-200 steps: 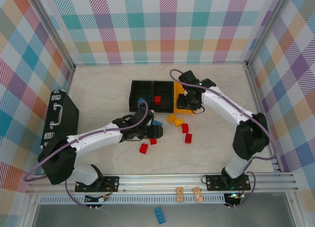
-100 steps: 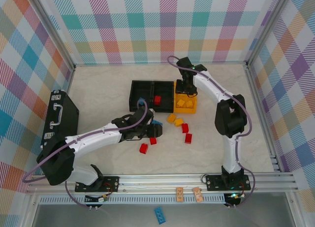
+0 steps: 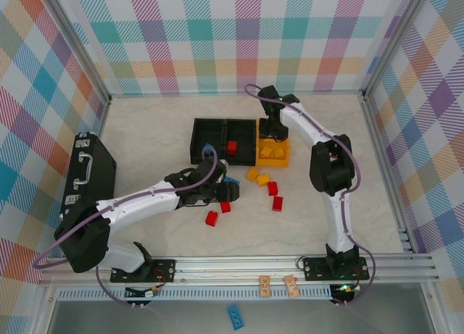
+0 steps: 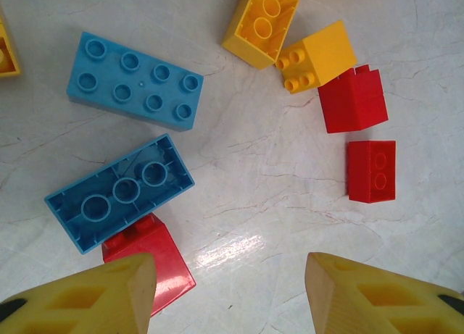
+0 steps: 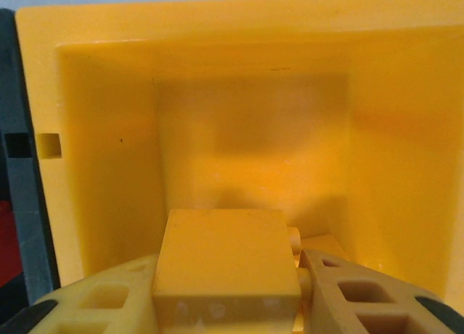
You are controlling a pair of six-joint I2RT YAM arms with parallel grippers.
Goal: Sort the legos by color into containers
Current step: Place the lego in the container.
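Note:
My right gripper (image 5: 226,294) is shut on a yellow lego (image 5: 226,260) and holds it inside the yellow-orange container (image 5: 109,131); from above, that gripper (image 3: 272,133) hangs over the far end of this container (image 3: 286,160). My left gripper (image 4: 230,290) stands open low over the table with bare surface between its fingers. Ahead of it lie two blue legos (image 4: 134,82) (image 4: 119,191), a red lego (image 4: 156,253) by the left finger, two yellow legos (image 4: 261,24) (image 4: 320,56) and two more red legos (image 4: 353,100) (image 4: 371,171). Two black containers (image 3: 201,128) (image 3: 246,160) stand left of the yellow one.
A large black case with a handle (image 3: 90,171) lies at the left. The black containers hold a blue brick (image 3: 209,148) and a red brick (image 3: 232,146). Another red brick (image 3: 211,218) lies nearer the front. Two small cards (image 3: 265,285) (image 3: 291,285) and a blue brick (image 3: 235,316) sit beyond the front rail.
My right arm has swung toward the back, carrying the yellow lego from the container's near side to over its far end. The left arm has barely moved.

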